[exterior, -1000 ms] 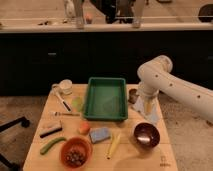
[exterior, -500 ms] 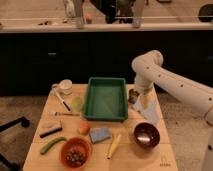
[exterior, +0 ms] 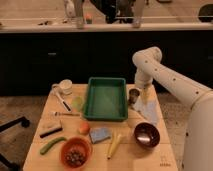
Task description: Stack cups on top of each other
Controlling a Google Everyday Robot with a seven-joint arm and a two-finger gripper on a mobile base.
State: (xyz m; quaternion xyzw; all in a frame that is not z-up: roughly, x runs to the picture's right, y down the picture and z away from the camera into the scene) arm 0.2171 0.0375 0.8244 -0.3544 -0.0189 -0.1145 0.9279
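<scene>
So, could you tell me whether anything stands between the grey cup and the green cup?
Yes: the tray lies between them, with the grey cup by its right edge and the green cup by its left. The end effector hangs just right of the grey cup, nothing visible between.

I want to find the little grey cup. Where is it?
In the camera view, the grey cup stands on the right side of the green tray, near its far corner, with the gripper close beside it.

Dim warm light reaches the table (exterior: pixel 125 158) and the gripper (exterior: pixel 145 96) beside the tray (exterior: pixel 105 118), the cabinets (exterior: pixel 50 60) behind nearly black.
</scene>
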